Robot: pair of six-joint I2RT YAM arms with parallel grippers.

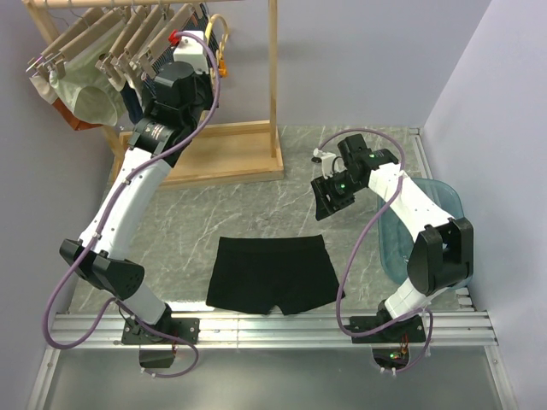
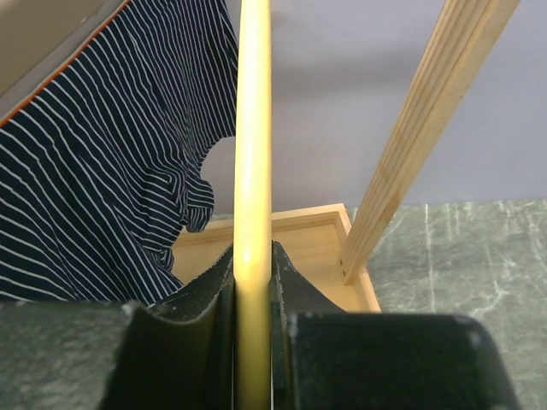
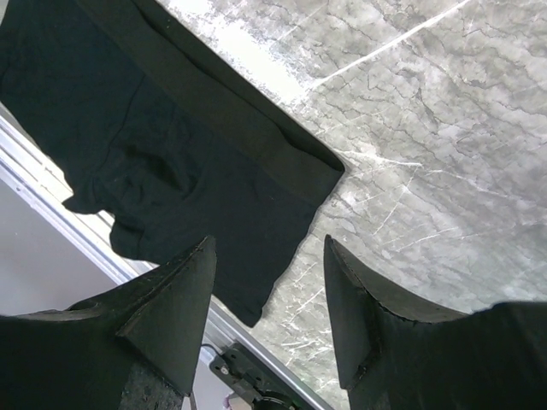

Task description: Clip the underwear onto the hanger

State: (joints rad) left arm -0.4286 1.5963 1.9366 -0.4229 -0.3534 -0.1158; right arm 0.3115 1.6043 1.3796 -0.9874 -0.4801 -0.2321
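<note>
Pinching the thin, stiff yellow hanger point(image 2: 254, 128) in my left hand point(image 2: 254, 266), right hand point(image 3: 268, 245) spread, I'd take the soft, limp black boxer briefs point(image 3: 154, 171) by their thicker waistband point(image 3: 222, 98).

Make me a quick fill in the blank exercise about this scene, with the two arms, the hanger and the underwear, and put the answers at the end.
1. The left gripper is shut on the ___ hanger.
2. The right gripper is ___ and holds nothing.
3. The ___ underwear lies flat on the table.
4. Next to the hanger hang dark blue ___ shorts.
Missing words: yellow; open; black; striped.
</note>
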